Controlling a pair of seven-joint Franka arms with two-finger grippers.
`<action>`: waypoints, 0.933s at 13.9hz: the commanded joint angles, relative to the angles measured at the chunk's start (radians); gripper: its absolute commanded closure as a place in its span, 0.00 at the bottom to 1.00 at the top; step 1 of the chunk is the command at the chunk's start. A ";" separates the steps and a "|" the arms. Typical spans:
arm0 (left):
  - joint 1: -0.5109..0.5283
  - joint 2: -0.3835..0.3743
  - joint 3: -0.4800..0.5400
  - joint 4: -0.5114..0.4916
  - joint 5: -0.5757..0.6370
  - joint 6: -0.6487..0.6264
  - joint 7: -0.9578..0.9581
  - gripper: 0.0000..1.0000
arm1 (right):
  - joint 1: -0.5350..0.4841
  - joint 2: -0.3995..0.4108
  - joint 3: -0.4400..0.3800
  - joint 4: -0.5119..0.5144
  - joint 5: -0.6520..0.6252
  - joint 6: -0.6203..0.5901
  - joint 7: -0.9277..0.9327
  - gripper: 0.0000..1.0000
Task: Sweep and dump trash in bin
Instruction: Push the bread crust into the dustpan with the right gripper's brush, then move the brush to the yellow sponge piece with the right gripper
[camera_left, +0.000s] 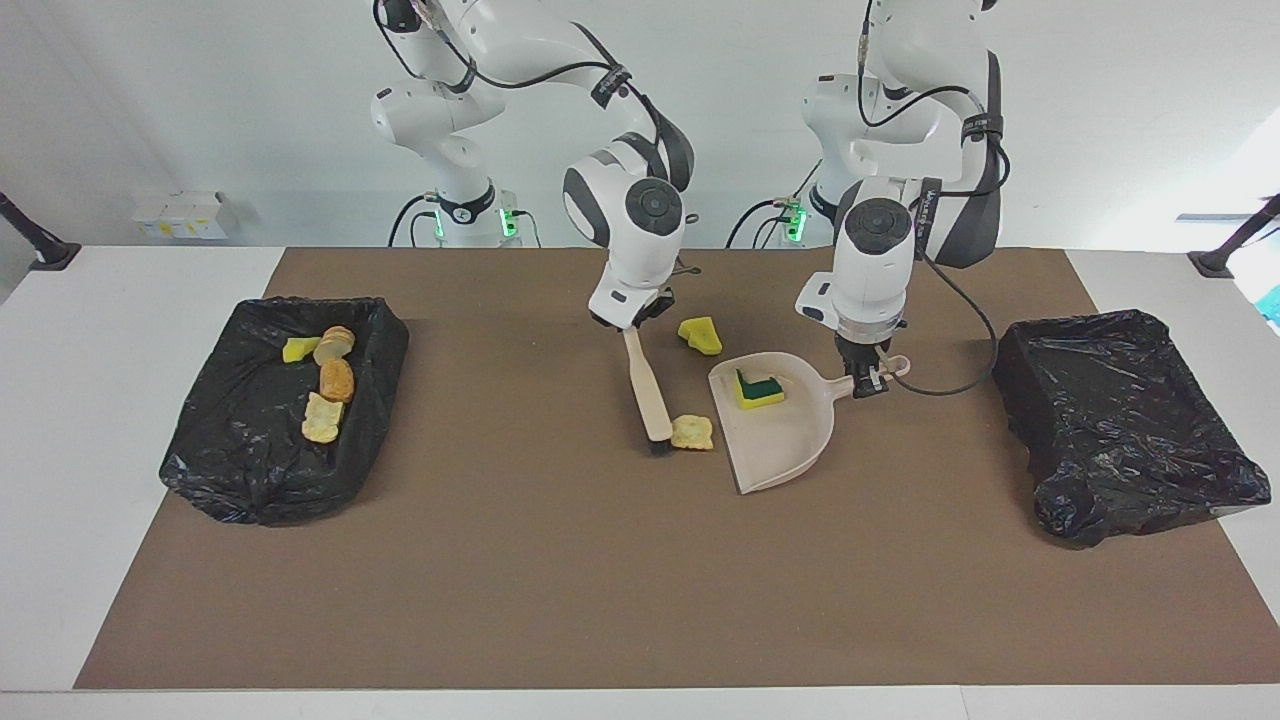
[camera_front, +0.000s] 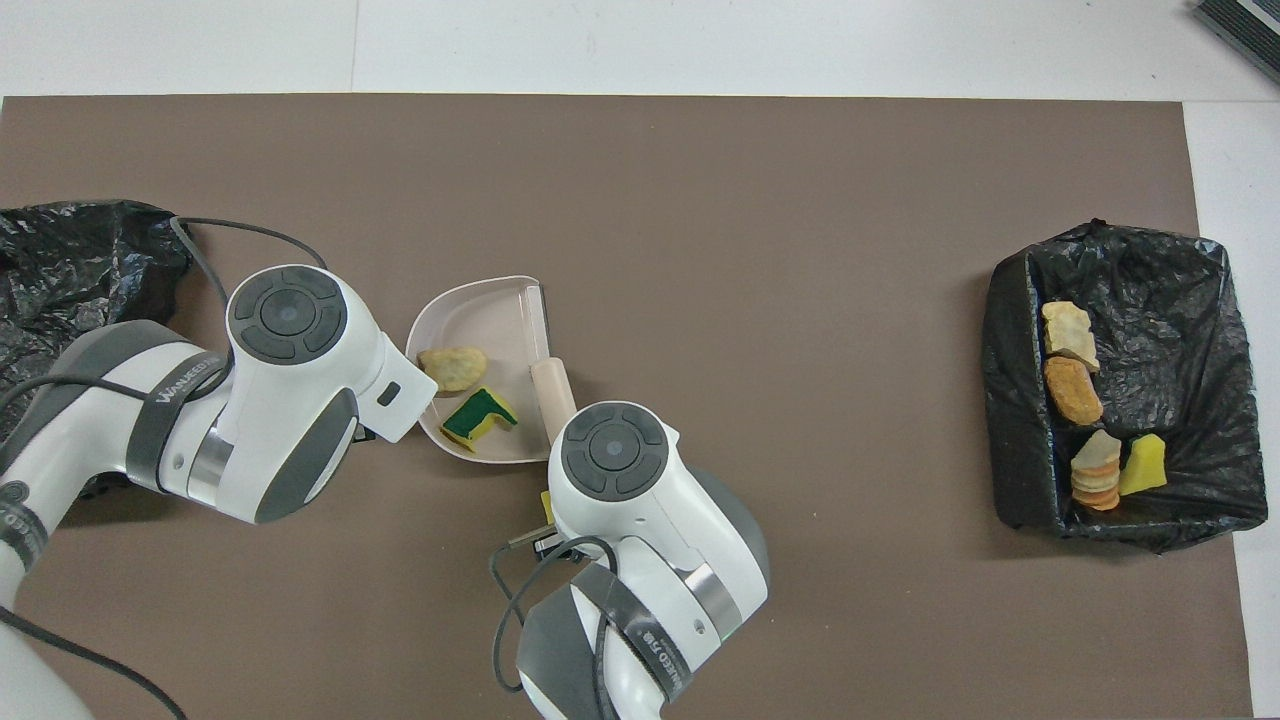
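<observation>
Both grippers pinch tools: right gripper (camera_left: 632, 322) the brush (camera_left: 648, 390), left gripper (camera_left: 868, 380) the dustpan (camera_left: 790, 450) holding a green-layered sponge (camera_left: 757, 388).

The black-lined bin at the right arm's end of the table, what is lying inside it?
Inside the bin four scraps show: one yellow sponge chunk and three bread pieces. Anything lying beneath them is covered and cannot be seen.
</observation>
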 joint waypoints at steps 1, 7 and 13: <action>0.006 -0.015 -0.002 -0.024 -0.014 0.020 0.005 1.00 | 0.000 -0.008 0.001 0.006 0.075 0.028 -0.007 1.00; 0.090 -0.007 0.001 0.007 -0.011 0.003 0.218 1.00 | -0.041 -0.146 0.000 -0.006 0.083 -0.204 -0.077 1.00; 0.153 -0.085 0.010 0.005 -0.011 -0.087 0.339 1.00 | 0.130 -0.308 0.001 -0.263 0.196 -0.084 -0.041 1.00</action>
